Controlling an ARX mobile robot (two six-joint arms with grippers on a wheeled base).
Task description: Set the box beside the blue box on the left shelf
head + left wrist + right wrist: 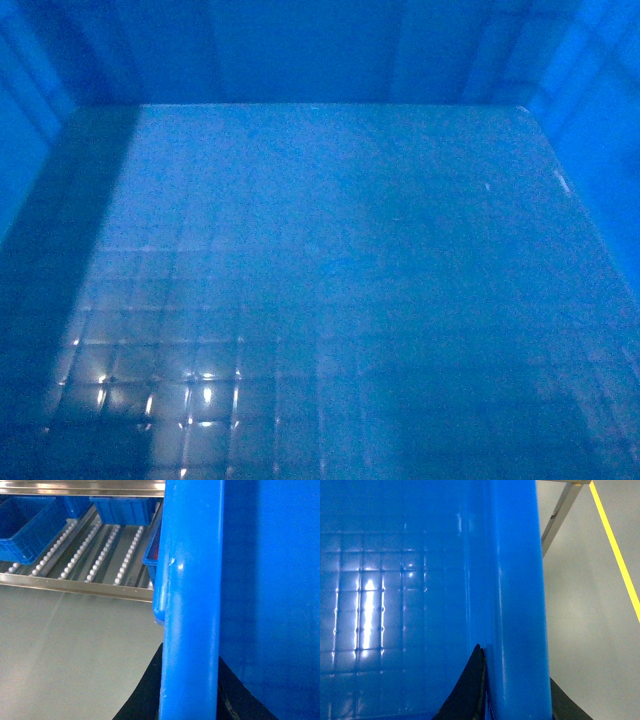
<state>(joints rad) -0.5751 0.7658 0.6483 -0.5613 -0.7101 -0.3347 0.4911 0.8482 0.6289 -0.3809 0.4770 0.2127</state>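
Observation:
The box (320, 280) fills the whole head view, showing its grid floor and inner walls. My left gripper (190, 700) is shut on the box's thick rim (192, 605), with a black finger on each side. My right gripper (517, 700) is shut on the opposite rim (515, 580), one finger inside the box and one outside. The left shelf (75, 582), grey rails with rows of white rollers, lies ahead at the upper left of the left wrist view. A blue box (25, 527) stands on it at the left, and another one (122, 510) further back.
Grey floor (75, 655) lies between the held box and the shelf's front rail. A yellow floor line (615, 555) and a slanting metal leg (560, 517) show to the right of the box.

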